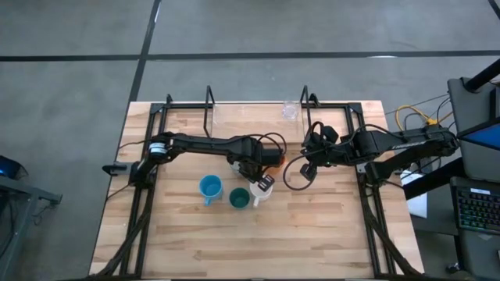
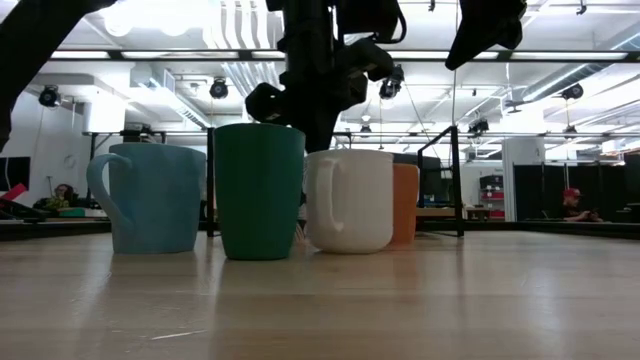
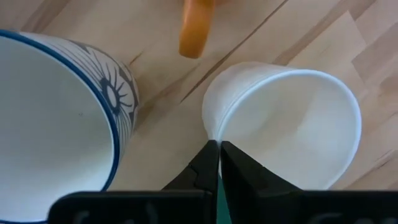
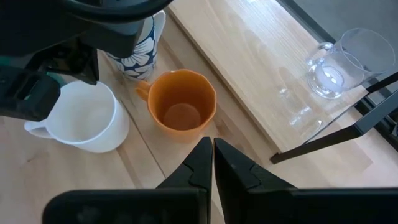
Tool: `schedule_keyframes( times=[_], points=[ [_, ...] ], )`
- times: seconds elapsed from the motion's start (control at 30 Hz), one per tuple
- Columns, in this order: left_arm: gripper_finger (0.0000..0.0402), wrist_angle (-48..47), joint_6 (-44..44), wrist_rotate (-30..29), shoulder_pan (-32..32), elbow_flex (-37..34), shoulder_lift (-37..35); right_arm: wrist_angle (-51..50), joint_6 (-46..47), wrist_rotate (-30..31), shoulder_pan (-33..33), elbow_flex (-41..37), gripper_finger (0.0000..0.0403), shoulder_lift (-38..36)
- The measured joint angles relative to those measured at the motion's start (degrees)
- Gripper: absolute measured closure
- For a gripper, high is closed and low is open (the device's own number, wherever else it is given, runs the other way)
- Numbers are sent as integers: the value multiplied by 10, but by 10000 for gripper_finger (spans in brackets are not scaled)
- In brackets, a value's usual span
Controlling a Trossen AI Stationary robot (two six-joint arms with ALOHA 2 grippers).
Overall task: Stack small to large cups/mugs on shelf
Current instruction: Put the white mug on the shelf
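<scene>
A white mug (image 3: 286, 124) stands on the table with a dark teal-green cup (image 1: 239, 199) and a light blue mug (image 1: 209, 187) beside it. An orange mug (image 4: 182, 109) and a white mug with a blue pattern (image 3: 56, 124) stand just beyond. A clear glass (image 4: 339, 62) stands on the wood shelf (image 1: 250, 117) at the table's far side. My left gripper (image 3: 219, 149) is shut and empty, just above the white mug's rim. My right gripper (image 4: 211, 146) is shut and empty, hovering just right of the orange mug. My left gripper hovers over the white mug's rim (image 3: 214, 135), with its fingertips together and nothing between them. The fingers come from above, pointing down. The mug stands upright with its base on the table (image 2: 350, 248).
A black wire frame (image 1: 363, 179) runs along the table's sides, with upright loops (image 1: 209, 97) at the far edge. A cable loop (image 1: 295, 178) hangs under my right arm. Bare tabletop (image 1: 258, 242) lies toward the near edge.
</scene>
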Motion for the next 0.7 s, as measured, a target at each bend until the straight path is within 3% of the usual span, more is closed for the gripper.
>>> schedule_keyframes(
  times=[0.5, 0.7],
  points=[
    [280, 16, -19, 19, 0, -3, 0, 0, 0, 0, 0, 0, 394, 0],
    [261, 36, -19, 27, 0, -5, 0, 0, 0, 0, 0, 0, 394, 0]
  ],
)
